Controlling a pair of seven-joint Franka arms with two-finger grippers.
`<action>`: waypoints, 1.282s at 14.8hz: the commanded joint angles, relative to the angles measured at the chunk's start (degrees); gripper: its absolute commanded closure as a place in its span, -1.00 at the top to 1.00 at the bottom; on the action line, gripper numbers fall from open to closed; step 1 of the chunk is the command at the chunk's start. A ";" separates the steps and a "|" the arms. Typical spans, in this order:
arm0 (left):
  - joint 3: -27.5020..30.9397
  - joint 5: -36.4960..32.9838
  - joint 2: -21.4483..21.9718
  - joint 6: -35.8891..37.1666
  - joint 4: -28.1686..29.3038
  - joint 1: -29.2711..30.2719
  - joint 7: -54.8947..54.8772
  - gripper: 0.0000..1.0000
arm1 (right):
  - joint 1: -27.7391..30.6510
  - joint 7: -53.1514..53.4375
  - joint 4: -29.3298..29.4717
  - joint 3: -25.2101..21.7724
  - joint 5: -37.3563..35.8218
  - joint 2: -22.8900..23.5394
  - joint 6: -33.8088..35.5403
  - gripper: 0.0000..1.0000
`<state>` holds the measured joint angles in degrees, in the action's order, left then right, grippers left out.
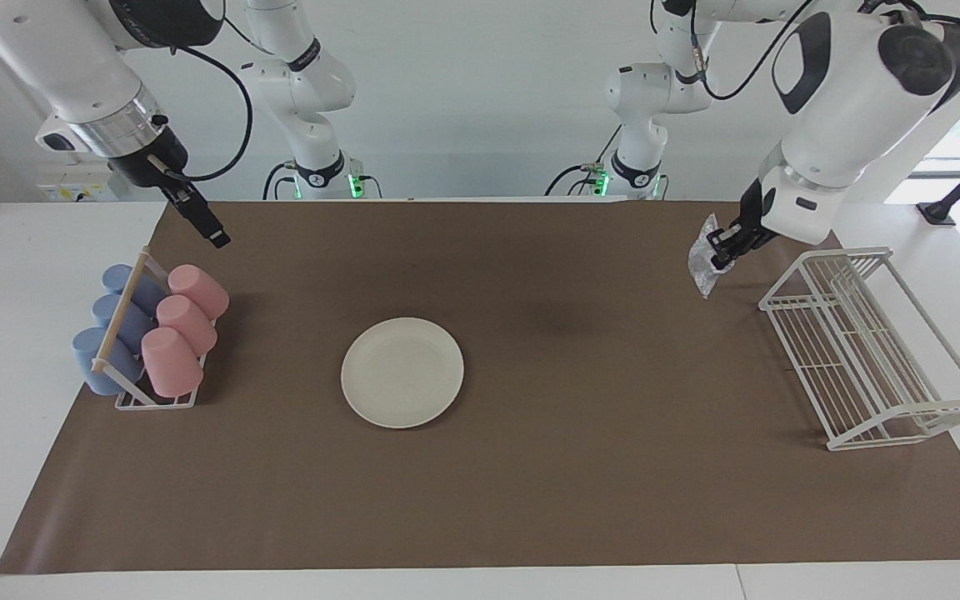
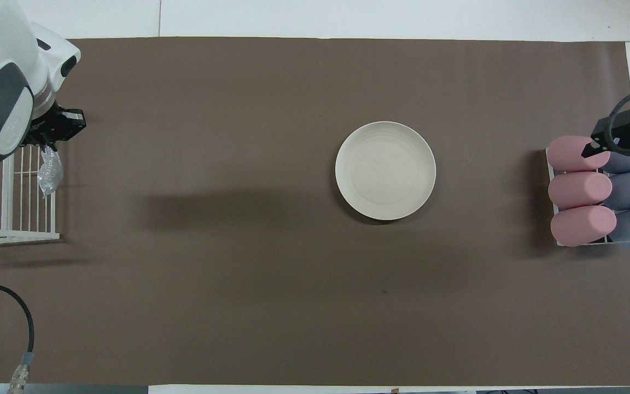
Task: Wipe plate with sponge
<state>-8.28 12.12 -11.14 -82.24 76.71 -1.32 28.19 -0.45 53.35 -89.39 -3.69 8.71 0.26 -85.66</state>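
Observation:
The cream-white plate [image 1: 402, 372] [image 2: 385, 171] lies flat and bare at the middle of the brown mat. My left gripper [image 1: 726, 247] [image 2: 52, 131] hangs in the air over the mat just beside the white wire rack [image 1: 872, 350], shut on the silvery, wrinkly sponge [image 1: 703, 262] [image 2: 50, 172], which dangles below the fingertips. The sponge is well apart from the plate, toward the left arm's end of the table. My right gripper [image 1: 207, 223] [image 2: 621, 168] is open and holds nothing, raised over the cup rack.
A rack of pink and blue cups [image 1: 147, 333] [image 2: 594, 191] stands at the right arm's end of the mat. The wire rack [image 2: 9, 202] stands at the left arm's end. Brown mat [image 1: 580, 467] covers most of the table.

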 commanded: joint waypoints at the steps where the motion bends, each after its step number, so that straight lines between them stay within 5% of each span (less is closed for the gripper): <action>1: 0.01 14.98 2.16 0.07 3.77 3.95 0.73 -1.00 | -0.25 10.25 -0.08 0.08 3.41 -1.14 2.67 1.00; 6: 0.01 41.09 15.15 -17.05 30.37 3.70 -6.18 -1.00 | -5.78 31.86 0.27 2.45 3.77 -2.20 4.09 1.00; 9: -0.25 53.05 20.01 -20.14 41.12 2.56 -16.03 -1.00 | -10.69 41.46 0.27 2.54 3.69 -2.28 3.83 1.00; 13: -0.34 64.84 19.58 -20.15 47.11 -0.60 -28.42 -1.00 | -16.33 48.06 -0.17 2.63 3.77 -2.81 2.26 1.00; 19: -0.25 72.86 19.92 -18.49 53.09 -5.79 -41.71 -1.00 | -29.32 72.56 -4.47 2.89 3.60 -3.34 -13.37 1.00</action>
<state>-9.28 82.43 6.91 -100.67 126.73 -5.30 -9.39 -25.70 118.78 -90.40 -0.53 11.84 -1.74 -94.26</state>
